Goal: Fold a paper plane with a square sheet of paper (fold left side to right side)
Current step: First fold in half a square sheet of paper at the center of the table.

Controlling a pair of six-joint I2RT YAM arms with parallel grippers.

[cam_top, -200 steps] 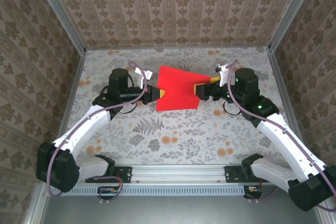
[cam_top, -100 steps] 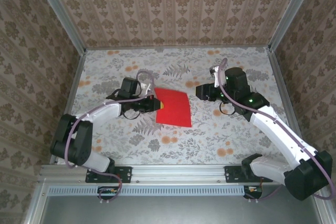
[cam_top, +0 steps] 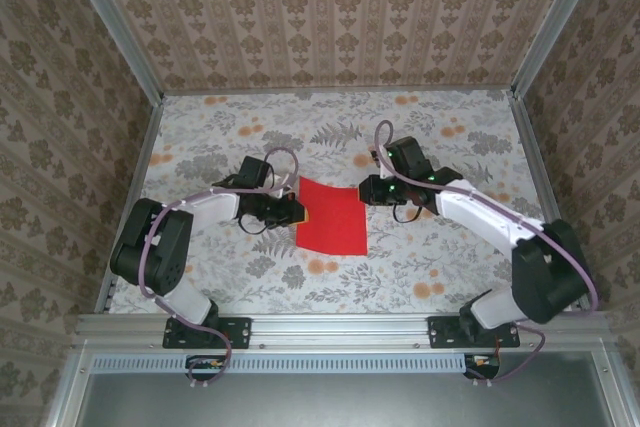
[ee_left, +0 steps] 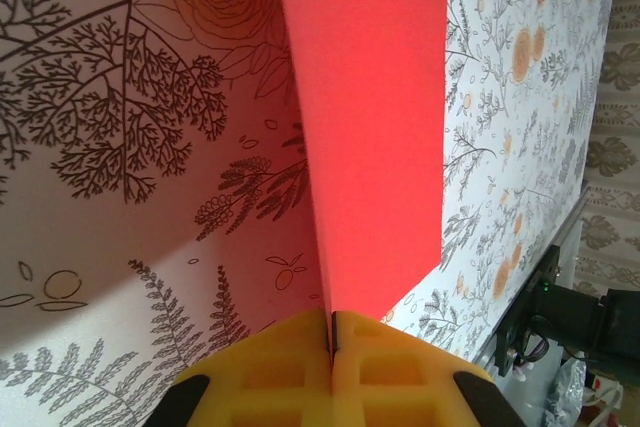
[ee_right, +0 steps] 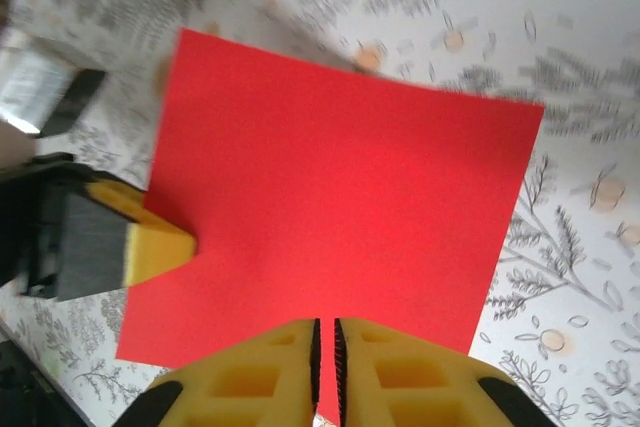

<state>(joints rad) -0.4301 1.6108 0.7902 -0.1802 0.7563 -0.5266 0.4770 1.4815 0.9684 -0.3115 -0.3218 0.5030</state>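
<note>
A: Where does the square sheet of paper (cam_top: 335,219) lie?

B: It is spread out as a full red square on the floral tablecloth (cam_top: 250,137), which runs out past the sheet on every side. One gripper stands at each side of the sheet.

A: How does the left gripper (cam_top: 300,214) stand?

B: It sits at the sheet's left edge, about halfway along. Its yellow pads are pressed together. In the left wrist view the red edge runs straight into the seam between them, so the gripper is clamped on the paper. The sheet looks raised a little off the cloth at that edge, and the cloth just beside it has a reddish glow.

A: And the right gripper (ee_right: 325,332)?

B: From above it is at the sheet's right edge, close to the far right corner. In its own wrist view the two yellow fingers cover the bottom edge of the sheet. They are drawn almost together, with a thin dark slit between them and a sliver of red low in the slit. The paper is not pinched there and only lies behind the fingers.

A: What is across the sheet from the right gripper?

B: The left gripper's yellow tip, resting on the opposite edge of the sheet.
</note>
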